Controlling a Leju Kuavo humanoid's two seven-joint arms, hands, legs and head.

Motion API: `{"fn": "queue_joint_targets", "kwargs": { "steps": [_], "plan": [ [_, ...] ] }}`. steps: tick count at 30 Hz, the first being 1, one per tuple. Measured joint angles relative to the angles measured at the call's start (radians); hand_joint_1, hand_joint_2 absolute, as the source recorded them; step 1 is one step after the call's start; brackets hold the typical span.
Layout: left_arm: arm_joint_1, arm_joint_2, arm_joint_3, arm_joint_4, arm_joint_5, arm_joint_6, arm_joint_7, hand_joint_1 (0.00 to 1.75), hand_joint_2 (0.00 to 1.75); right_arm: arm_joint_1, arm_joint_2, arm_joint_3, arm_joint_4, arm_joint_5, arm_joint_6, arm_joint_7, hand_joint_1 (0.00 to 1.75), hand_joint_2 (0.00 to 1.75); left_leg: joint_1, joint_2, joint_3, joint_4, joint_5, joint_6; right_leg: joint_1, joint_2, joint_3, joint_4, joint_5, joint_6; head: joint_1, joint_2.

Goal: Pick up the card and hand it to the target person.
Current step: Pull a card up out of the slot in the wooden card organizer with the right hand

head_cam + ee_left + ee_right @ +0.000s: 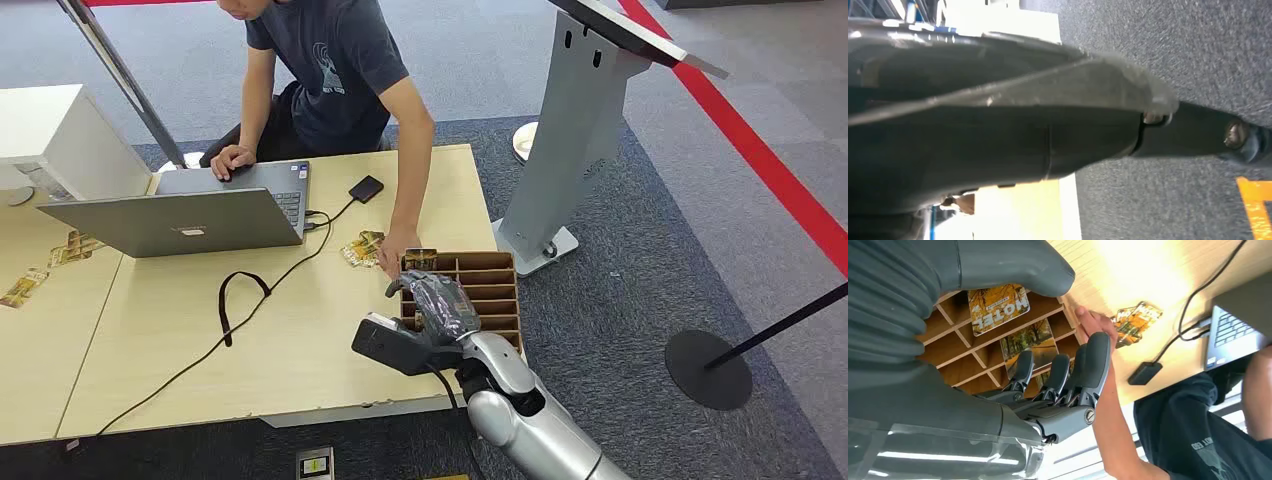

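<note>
Right hand over card box, fingers apart; person's hand beside.

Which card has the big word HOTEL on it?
The card in the wooden box, beside the robot hand's thumb. The neighbouring card shows only trees.

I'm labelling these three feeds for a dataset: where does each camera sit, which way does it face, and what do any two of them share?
Head view: high on the robot, facing forward and down at the table, laptop, wooden divider box and the person; the right hand and silver arm show.
Left wrist view: at the hanging left wrist, facing the grey carpet; dark robot parts show.
Right wrist view: behind the right hand, facing the box's cards.
Shared: head and right wrist views both show the box, the person's hand and the loose cards.
</note>
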Motion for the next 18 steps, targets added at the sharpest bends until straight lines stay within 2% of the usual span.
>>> {"fn": "queue_joint_targets", "kwargs": {
  "steps": [10,18],
  "plan": [
    [-0.001,0.005,-0.016,-0.005,-0.02,0.0,-0.001,0.0,0.0,0.072,-0.074,-0.115,-0.134,0.066,-0.014,0.07,0.86,1.75,0.0,-0.003,-0.001,0.001,0.0,0.0,0.0,-0.003,-0.001,0.001,-0.001,0.0,0.0,0.0],
    [0.0,0.01,-0.033,-0.01,-0.04,0.0,-0.007,0.0,0.0,0.115,-0.1,-0.162,-0.197,0.091,-0.01,0.097,0.86,1.75,0.0,-0.002,-0.002,0.002,-0.001,0.0,0.0,-0.003,-0.002,0.001,-0.001,0.0,0.0,0.0]
  ]
}}
